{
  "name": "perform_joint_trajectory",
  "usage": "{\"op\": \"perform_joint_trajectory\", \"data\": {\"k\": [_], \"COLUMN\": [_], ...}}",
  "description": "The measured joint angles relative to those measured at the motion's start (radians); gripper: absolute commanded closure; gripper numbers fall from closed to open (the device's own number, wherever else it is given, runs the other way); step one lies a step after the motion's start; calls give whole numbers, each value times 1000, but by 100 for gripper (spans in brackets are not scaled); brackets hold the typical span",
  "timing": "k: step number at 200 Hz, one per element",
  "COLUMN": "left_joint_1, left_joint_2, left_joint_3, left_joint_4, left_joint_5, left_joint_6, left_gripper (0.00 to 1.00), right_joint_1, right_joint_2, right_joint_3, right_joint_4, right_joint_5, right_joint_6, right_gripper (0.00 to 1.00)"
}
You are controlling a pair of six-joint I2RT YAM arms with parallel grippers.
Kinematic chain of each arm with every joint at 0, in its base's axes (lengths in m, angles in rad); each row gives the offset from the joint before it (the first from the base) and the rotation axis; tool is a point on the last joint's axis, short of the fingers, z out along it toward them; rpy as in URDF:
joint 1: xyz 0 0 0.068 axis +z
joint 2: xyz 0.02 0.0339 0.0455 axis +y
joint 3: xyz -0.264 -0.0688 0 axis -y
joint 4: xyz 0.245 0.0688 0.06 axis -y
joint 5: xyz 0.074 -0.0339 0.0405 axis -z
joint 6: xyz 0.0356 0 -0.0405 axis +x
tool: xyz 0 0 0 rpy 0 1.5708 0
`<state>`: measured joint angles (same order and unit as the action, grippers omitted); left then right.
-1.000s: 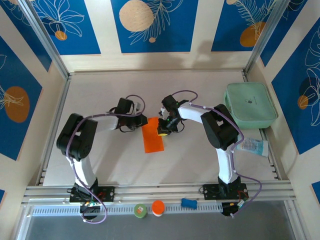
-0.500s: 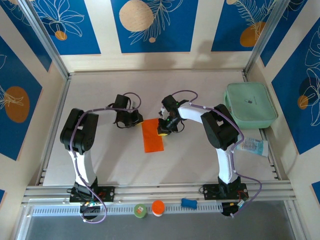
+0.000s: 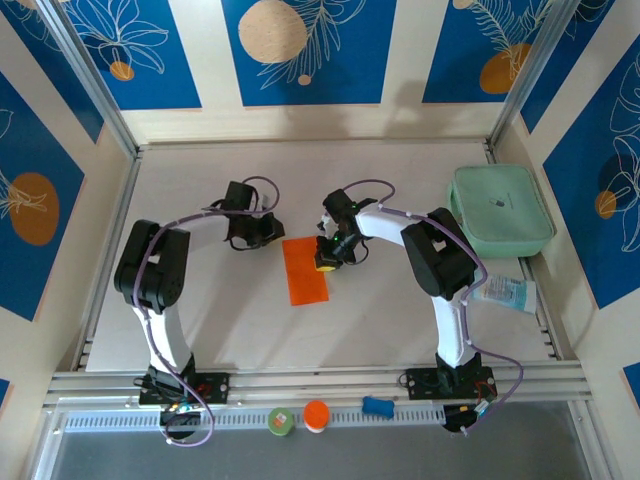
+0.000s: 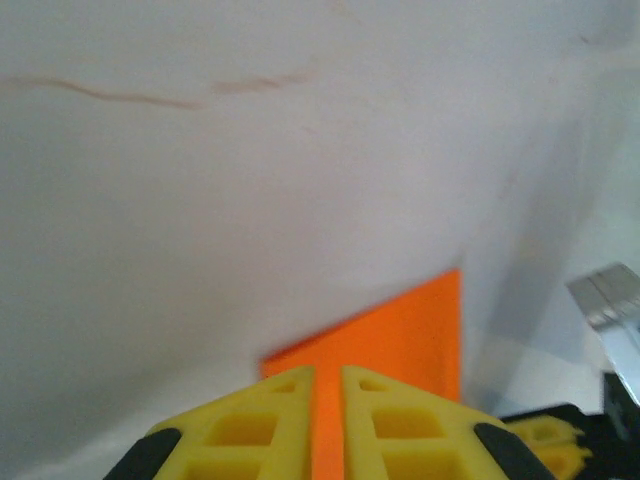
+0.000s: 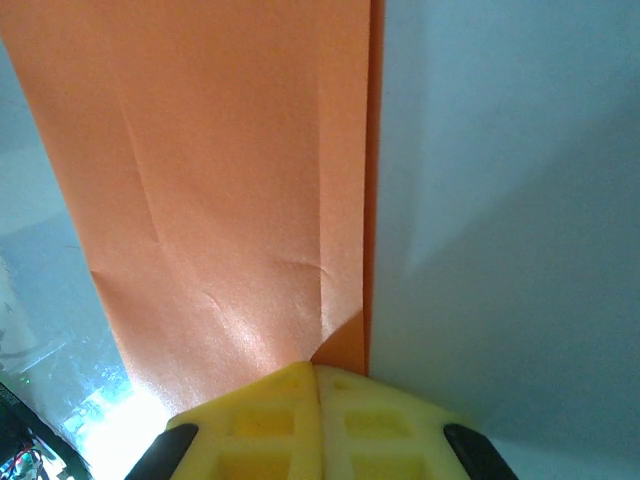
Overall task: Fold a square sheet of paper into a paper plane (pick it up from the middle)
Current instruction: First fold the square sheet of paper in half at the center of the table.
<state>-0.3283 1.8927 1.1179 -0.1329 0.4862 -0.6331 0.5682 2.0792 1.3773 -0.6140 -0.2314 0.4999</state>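
Note:
The square sheet of paper (image 3: 305, 272) is bright orange and lies flat mid-table, folded into a narrow upright rectangle. The paper plane is out of view. My left gripper (image 3: 267, 234) hovers just off the sheet's upper left corner, apart from it. In the left wrist view the paper (image 4: 405, 330) lies ahead of the left gripper (image 4: 327, 378), whose jaws are a thin slit apart with nothing in them. My right gripper (image 3: 325, 262) is shut, its tips down on the sheet's right edge. In the right wrist view the paper (image 5: 220, 180) shows creases, and its top layer curls up slightly at the right gripper (image 5: 318, 368).
A mint-green case (image 3: 500, 210) sits at the right back. A white tube (image 3: 505, 292) lies just in front of it. On the front rail are a green disc (image 3: 281, 421), a small round orange disc (image 3: 316, 415) and a blue piece (image 3: 377, 405).
My left gripper has drawn back up and to the left, off the sheet's upper left corner. The right gripper and the paper have stayed put.

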Motion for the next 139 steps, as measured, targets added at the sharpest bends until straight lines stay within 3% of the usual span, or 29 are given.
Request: {"op": "perform_joint_trajectory", "data": {"k": [42, 139], "left_joint_1": [-67, -5], "left_joint_2": [39, 92], "left_joint_3": [8, 99], "left_joint_4": [6, -124], "left_joint_5": [-2, -98], "left_joint_6": [-16, 36], "left_gripper": [87, 87], "right_joint_1": [-2, -10], "right_joint_2": [1, 2], "right_joint_3": [6, 4], "right_joint_4": [-6, 4], "right_joint_5": [15, 23], "right_joint_6": [0, -3], "right_gripper": [94, 94]}}
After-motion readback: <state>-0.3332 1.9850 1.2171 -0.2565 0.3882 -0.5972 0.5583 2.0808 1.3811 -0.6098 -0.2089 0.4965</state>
